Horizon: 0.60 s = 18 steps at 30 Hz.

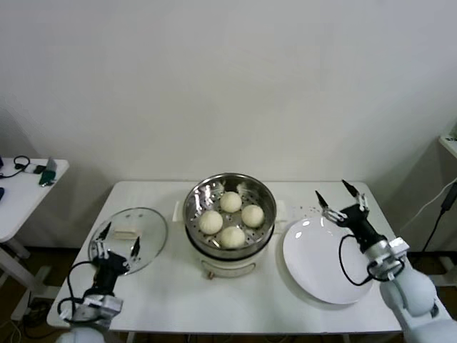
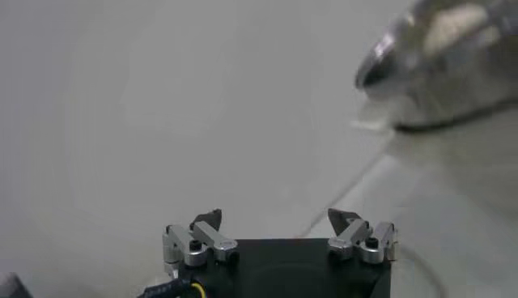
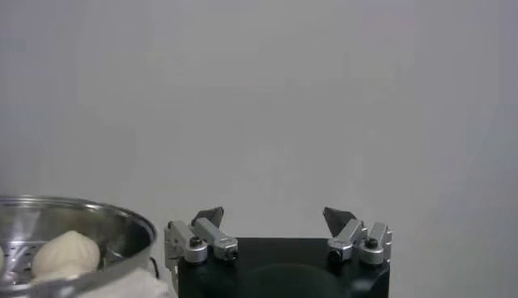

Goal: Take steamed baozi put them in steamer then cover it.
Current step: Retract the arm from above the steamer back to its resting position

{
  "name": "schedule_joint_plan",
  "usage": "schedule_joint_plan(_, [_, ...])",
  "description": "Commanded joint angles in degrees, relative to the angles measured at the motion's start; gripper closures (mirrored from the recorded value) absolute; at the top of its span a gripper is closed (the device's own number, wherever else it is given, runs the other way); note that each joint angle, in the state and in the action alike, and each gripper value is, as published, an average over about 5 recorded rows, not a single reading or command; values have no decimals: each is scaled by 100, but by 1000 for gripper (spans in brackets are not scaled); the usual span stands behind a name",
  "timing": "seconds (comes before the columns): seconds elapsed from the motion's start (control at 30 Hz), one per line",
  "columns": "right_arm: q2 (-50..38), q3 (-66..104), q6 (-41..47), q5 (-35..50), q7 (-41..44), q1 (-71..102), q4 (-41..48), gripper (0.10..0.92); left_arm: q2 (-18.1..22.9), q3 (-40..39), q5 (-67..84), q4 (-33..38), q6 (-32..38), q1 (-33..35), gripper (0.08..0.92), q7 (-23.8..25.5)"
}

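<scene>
Lying flat on the table left of the steamer [image 1: 230,214], the glass cover [image 1: 129,239] probably handles heavy, slick and breakable; its cream handle [image 1: 126,233] is the grip. Four baozi [image 1: 231,220] sit inside. Left gripper [image 1: 118,239] hovers wide above the cover; right gripper [image 1: 340,197] wide, empty. No writing legible.

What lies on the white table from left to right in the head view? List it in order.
Left gripper, open, over the near edge of the glass cover → steamer holding four steamed baozi → empty white plate → right gripper, open, above the plate's far edge.
</scene>
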<state>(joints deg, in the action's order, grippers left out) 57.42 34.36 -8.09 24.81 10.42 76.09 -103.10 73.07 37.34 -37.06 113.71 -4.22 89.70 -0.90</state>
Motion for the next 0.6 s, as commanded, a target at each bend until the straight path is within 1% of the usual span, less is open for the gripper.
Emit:
schedule_joint_plan(0.03, [1134,1070,-175,-307,38,1335,-98,203,-416,-225,-3659,-463,-715,-160,177,185])
schedule_joint_plan(0.1, [1200,1087,-199,-361,41,1363,-91,203,-423,-297,-3824,-785,-682,-336,177,51])
schedule_joint_plan(0.23, [1282,1098,-207,-530,53,1405,-90,203,-324,-337,-4027,-1535,-440,-860,177,-409])
schedule_joint_plan(0.3, [1287,1115,-195,-625,75,1433,-88,203,-304,-392,-4089,-1835,-347,-1085,177,-536])
schedule_joint_plan(0.43, [1266,1172,-152,-727,116,1463,-82,203,-273,-521,-4308,-2334,-230,-1493,177,-635])
schedule_joint_plan(0.6, [1335,1237,-110,-826,127,1479,-103,203,-219,-618,-4640,-2961,-142,-1965,177,-581])
